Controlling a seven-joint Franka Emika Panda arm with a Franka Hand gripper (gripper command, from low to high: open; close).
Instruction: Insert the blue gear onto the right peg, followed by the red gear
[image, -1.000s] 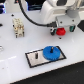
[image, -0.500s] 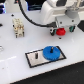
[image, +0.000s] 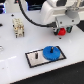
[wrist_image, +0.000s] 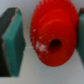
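Gripper (image: 62, 31) is closing on red gear (wrist_image: 51, 36) between its pads (wrist_image: 14, 42), well apart from plate (image: 31, 57), approx 1 o'clock of it. Blue gear (image: 51, 52) sits already on right peg. Risk: hubs misaligned at lowering, so red gear tilts, jams or slips.

Blue gear (image: 51, 52): flat, toothed, sits on the plate's end twd exterior view's right, over the right peg. Red gear (wrist_image: 53, 36): smaller, raised hub w/ centre hole, still resting on the table, well apart from blue.
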